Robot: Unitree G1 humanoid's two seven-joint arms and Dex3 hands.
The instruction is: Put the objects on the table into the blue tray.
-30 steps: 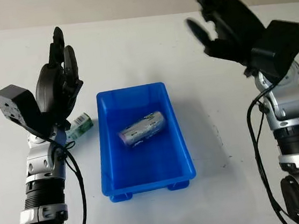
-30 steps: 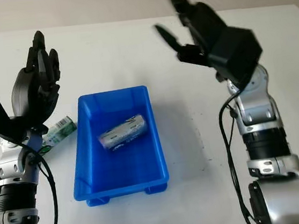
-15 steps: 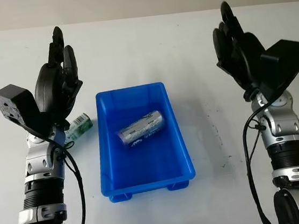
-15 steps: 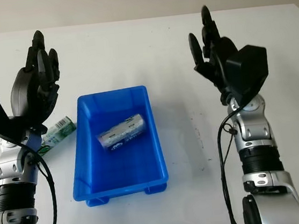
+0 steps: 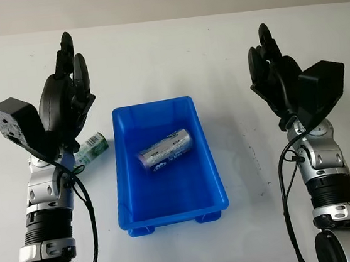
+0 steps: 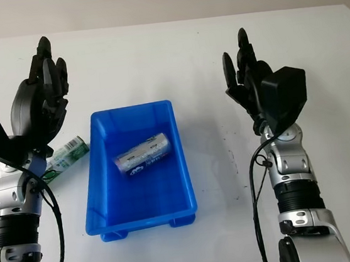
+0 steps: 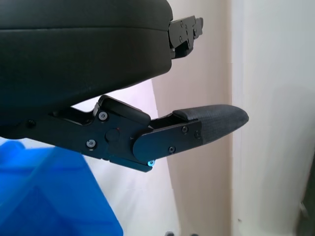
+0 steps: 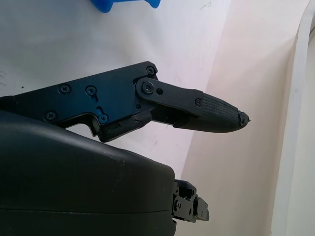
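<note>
A blue tray (image 5: 212,165) stands in the middle of the white table, and a silver can with blue print (image 5: 166,150) lies on its side inside it. A small green and white packet (image 5: 92,147) lies on the table just left of the tray, partly behind my left hand (image 5: 66,96). That hand is open and raised upright above the packet. My right hand (image 5: 276,78) is open too, held upright over the table to the right of the tray, holding nothing.
The white table (image 5: 173,61) stretches behind and to the right of the tray. A few small dark specks (image 5: 253,153) mark its surface right of the tray. A beige wall runs beyond the table's far edge.
My right hand came down and back from high at the far right, turned upright, and now stands lower and closer to the tray's right side. The left hand, packet and can stayed put.
</note>
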